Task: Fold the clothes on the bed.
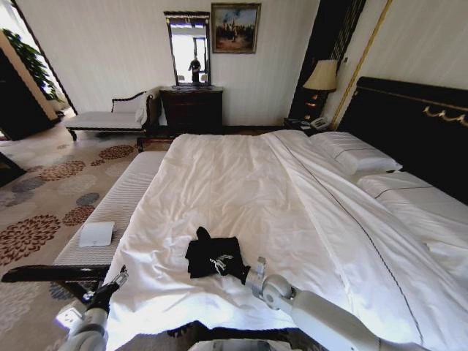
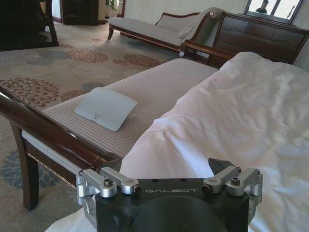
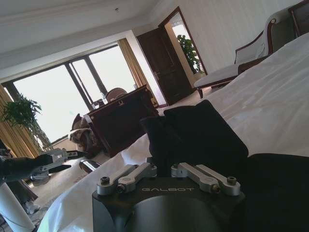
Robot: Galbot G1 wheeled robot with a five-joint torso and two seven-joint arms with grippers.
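Arms: chunky rounded links, light grey/silver shell, darker joint rings. Right end effector (image 3: pixel 166 170): black block body, white GALBOT lettering, silver machined linkage bars, dark hex screws at pivots. Left end effector (image 2: pixel 170 175): same build, black housing, GALBOT mark, silver brackets each side with black bolts, dark finger tip poking up. Pretty clean industrial look overall.

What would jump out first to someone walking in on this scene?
Probably the small black T-shirt, folded into a compact square dark against the huge white bed near its foot. The right gripper is down at the shirt's edge, fingers shut on the fabric, while the left gripper hangs open by the bed's corner. A white pad lies on the striped bench beside the bed.
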